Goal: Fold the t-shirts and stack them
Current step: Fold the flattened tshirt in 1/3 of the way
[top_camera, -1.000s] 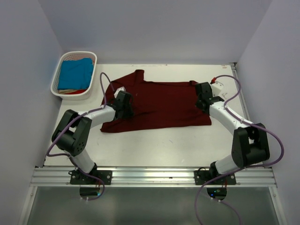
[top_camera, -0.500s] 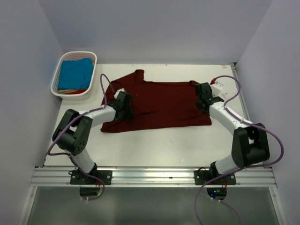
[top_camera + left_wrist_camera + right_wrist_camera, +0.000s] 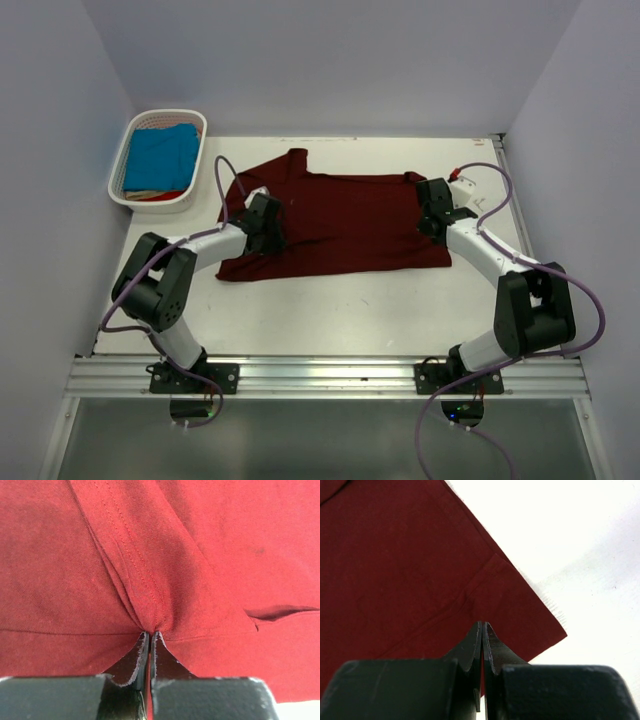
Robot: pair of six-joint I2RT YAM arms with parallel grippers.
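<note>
Cloth of maroon t-shirt (image 3: 210,555) just pinched between tips of left hand (image 3: 150,636); right hand (image 3: 483,626) hovers shut and empty above the shirt; likely lift-ready.

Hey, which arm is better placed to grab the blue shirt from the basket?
Left, probably. The left gripper pinches the maroon shirt on its basket side, nearer the blue shirt in the basket; the right gripper is at the opposite edge.

Nothing legible anywhere: no print, label or brand on the maroon t-shirt (image 3: 340,225), the turquoise t-shirt (image 3: 160,155) or the white slatted basket (image 3: 150,203); no numbers, no signs.
</note>
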